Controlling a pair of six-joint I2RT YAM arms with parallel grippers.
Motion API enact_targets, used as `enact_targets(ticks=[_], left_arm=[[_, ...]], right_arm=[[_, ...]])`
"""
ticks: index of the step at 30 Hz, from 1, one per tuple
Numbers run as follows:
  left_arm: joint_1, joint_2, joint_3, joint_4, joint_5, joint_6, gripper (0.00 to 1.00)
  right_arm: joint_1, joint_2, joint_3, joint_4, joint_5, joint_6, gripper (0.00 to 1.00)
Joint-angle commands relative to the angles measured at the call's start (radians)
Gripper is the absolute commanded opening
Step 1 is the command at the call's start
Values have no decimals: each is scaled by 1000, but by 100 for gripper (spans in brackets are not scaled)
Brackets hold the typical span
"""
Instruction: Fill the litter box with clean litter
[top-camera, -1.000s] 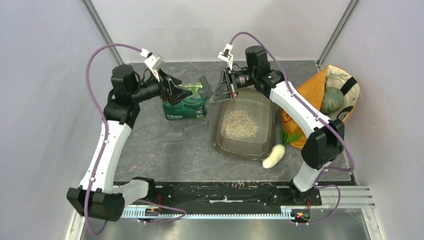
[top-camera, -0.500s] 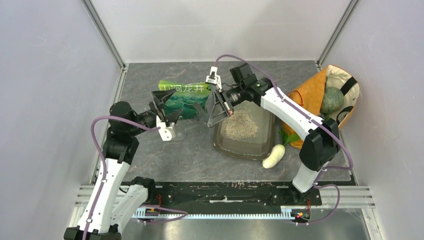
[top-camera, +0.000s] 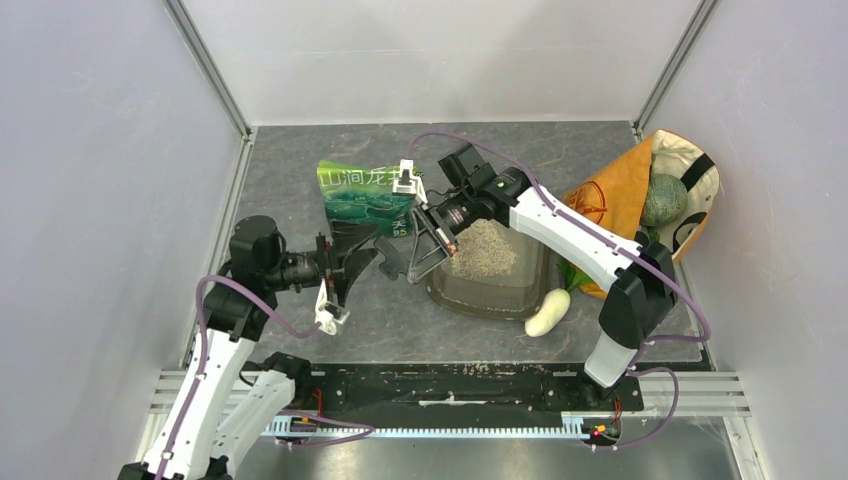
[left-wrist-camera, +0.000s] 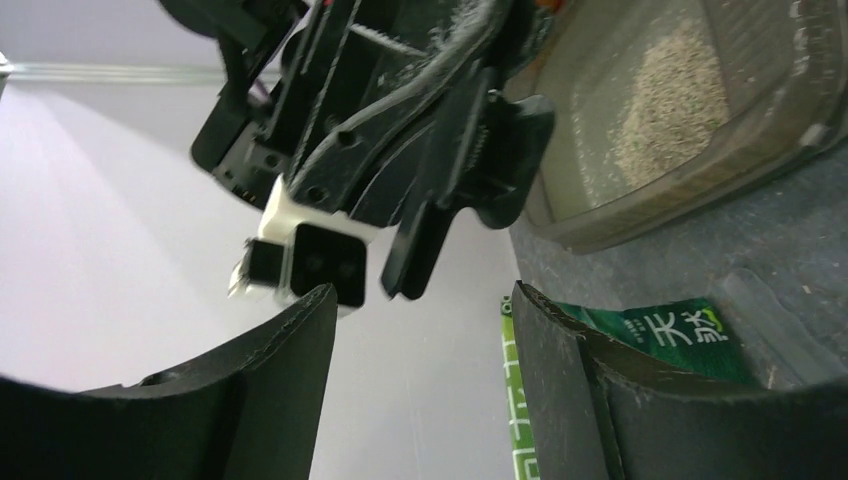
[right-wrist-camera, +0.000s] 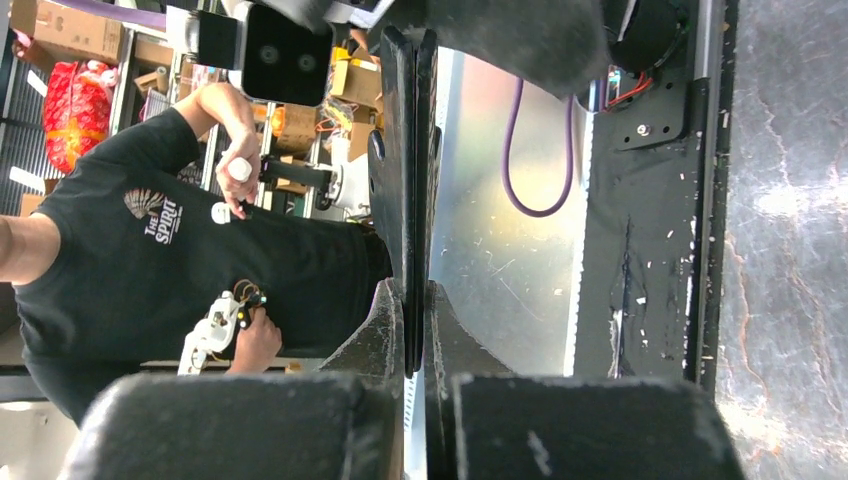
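Note:
The litter box (top-camera: 527, 292), a smoky translucent tray, lies right of centre with a heap of clean litter (top-camera: 480, 248) inside; the left wrist view shows its rim (left-wrist-camera: 700, 195) and the granules (left-wrist-camera: 668, 100). My right gripper (top-camera: 408, 262) hangs off the tray's left edge. It is shut on a thin flat black piece (top-camera: 390, 248), which runs up from between its jaws (right-wrist-camera: 412, 290). My left gripper (top-camera: 356, 264) is just left of that piece, open and holding nothing (left-wrist-camera: 420, 300). The green bag (top-camera: 362, 195) sits behind them, free of both grippers.
An orange-and-cream fabric bag (top-camera: 620, 195) holding a round green vegetable (top-camera: 663, 200) stands at the right wall. A white oval vegetable (top-camera: 547, 312) and green leaves (top-camera: 580, 272) lie by the tray's near right corner. A person (right-wrist-camera: 190, 270) stands beyond the table's near edge.
My left arm has dropped and pulled back from the green bag toward the near side, jaws slightly narrower. The right gripper carried the black piece left and nearer. The bag still stands upright.

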Motion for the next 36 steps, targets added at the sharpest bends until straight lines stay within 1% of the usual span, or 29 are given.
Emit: enact_targets(ticks=[1, 3, 5, 7, 9, 12, 13, 15, 17, 18, 20, 21, 22, 24, 25, 28, 31, 33, 36], left_arm=[[-35, 20, 43, -122, 24, 178, 70], [-49, 20, 41, -123, 13, 188, 69], [-60, 22, 40, -124, 12, 211, 65], [-69, 25, 50, -124, 22, 197, 57], [-77, 22, 54, -126, 27, 185, 50], [-83, 17, 55, -171, 34, 225, 39], [-85, 17, 62, -193, 39, 237, 36], [-90, 19, 84, -254, 35, 253, 26], [-90, 18, 103, -309, 17, 235, 5], [-91, 15, 110, -313, 7, 182, 2], [-91, 18, 133, -312, -8, 38, 2], [-91, 27, 156, -313, -10, -65, 2], [-91, 40, 187, -313, -16, -160, 2], [-90, 83, 253, -313, -26, -383, 2], [-91, 106, 286, -313, -33, -507, 2], [-91, 194, 399, -365, -31, -801, 2], [-91, 266, 465, -385, -25, -1043, 2], [-91, 288, 476, -385, -23, -1139, 2], [-91, 309, 478, -375, -44, -1245, 2]], right_arm=[[28, 12, 36, -8, -36, -7, 0], [37, 24, 46, -8, -43, -2, 0], [42, 37, 52, -8, -48, 5, 0], [45, 47, 52, 6, -55, 31, 0], [46, 46, 36, 58, -66, 81, 0], [52, 49, 30, 93, -74, 126, 0], [52, 51, 29, 105, -77, 137, 2], [50, 51, 30, 136, -78, 161, 16], [29, 39, 49, 139, -48, 142, 37], [2, 31, 67, 135, -27, 117, 43], [-58, 25, 134, 66, 64, 23, 56], [-90, 24, 179, 18, 115, -55, 61], [-117, 21, 221, -31, 178, -116, 64], [-170, -4, 256, -36, 255, -199, 68], [-190, -26, 266, -35, 302, -255, 72], [-196, -103, 265, -38, 380, -435, 80], [-176, -168, 248, -14, 437, -527, 83], [-148, -201, 240, -18, 465, -587, 85], [-95, -232, 234, -34, 474, -656, 86]])
